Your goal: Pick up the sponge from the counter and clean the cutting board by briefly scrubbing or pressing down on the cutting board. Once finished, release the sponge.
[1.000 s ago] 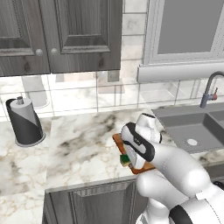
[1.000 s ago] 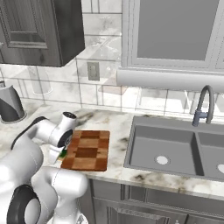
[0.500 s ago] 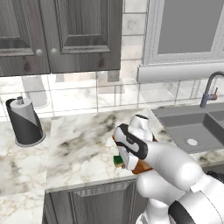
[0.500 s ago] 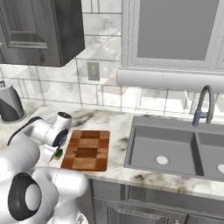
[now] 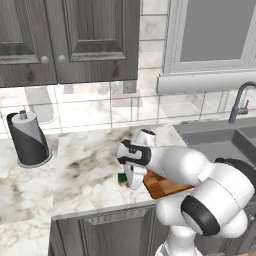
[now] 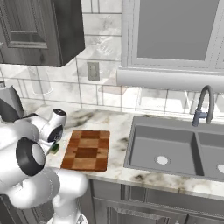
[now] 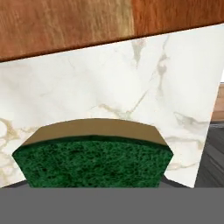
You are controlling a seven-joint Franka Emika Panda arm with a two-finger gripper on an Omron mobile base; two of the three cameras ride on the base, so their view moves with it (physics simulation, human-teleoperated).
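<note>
I see my pincer [image 5: 128, 181] gripping the small green-topped yellow sponge [image 7: 92, 157] above the white marble counter [image 7: 109, 92], just beside the checkered wooden cutting board [image 6: 86, 150].

No text, label, brand or number can be read here. The surfaces carry only wood grain and marble veining.

Base views share counter [image 5: 90, 165] (hand view close)

Bare counter [image 5: 90, 165] left of cutting board [image 6: 87, 150]; paper towel holder [image 5: 29, 140] far left.
</note>
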